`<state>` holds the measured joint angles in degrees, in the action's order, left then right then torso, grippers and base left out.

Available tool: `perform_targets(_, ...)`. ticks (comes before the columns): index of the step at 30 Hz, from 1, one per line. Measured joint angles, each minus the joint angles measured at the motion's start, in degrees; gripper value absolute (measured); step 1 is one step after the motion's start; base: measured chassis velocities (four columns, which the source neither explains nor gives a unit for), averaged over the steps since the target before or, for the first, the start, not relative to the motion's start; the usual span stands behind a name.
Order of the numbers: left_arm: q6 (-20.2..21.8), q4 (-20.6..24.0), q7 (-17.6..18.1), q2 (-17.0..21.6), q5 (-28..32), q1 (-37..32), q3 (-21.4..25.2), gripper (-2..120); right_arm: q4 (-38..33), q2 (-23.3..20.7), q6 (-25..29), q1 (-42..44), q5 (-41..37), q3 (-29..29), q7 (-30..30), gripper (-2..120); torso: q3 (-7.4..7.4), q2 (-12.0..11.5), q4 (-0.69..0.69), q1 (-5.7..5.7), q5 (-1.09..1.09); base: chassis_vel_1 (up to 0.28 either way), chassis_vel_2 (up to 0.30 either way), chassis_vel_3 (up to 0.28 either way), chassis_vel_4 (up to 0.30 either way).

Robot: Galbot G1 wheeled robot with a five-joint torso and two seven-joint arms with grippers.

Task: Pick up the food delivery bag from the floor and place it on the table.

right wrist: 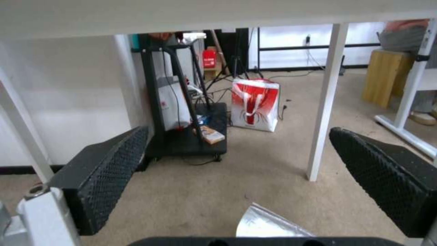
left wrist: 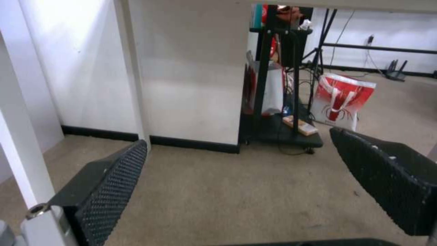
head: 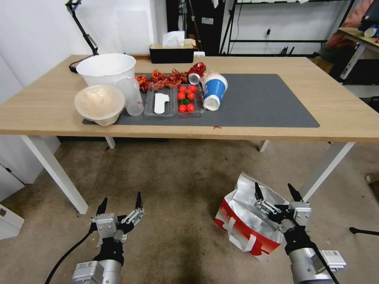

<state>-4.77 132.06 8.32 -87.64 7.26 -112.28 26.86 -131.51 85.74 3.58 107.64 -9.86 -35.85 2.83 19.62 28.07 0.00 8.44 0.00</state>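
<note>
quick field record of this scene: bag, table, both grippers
bag: food delivery bag on the floor, tilted, foil mouth open, near the table's right front leg
table: table holds food clutter on the left of a grey mat
right gripper: right gripper open, over the bag's mouth
left gripper: left gripper open, over bare floor

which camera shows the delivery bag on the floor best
The head view: the food delivery bag lies on the floor with its foil mouth open, partly behind the open right gripper. The right wrist view catches one foil corner. The left wrist view looks past it.
</note>
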Motion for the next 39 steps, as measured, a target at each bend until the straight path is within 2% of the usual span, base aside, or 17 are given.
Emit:
perform_targets(28, 0.0, 0.0, -0.7, 0.2, 0.0, -0.1, 0.0, 100, 0.3, 0.0, 0.1, 0.0, 0.2, -0.1, 0.0, 100, -3.79, -5.9, 0.00, -2.10, 0.00, 0.000, 0.000, 0.000, 0.000)
perform_targets(39, 0.0, 0.1, -0.7, 0.0, -0.2, -0.5, 0.0, 100, 0.6, -0.1, 0.3, 0.0, 0.1, -0.1, 0.0, 100, -5.81, -8.8, 0.00, -3.00, 0.00, 0.000, 0.000, 0.000, 0.000)
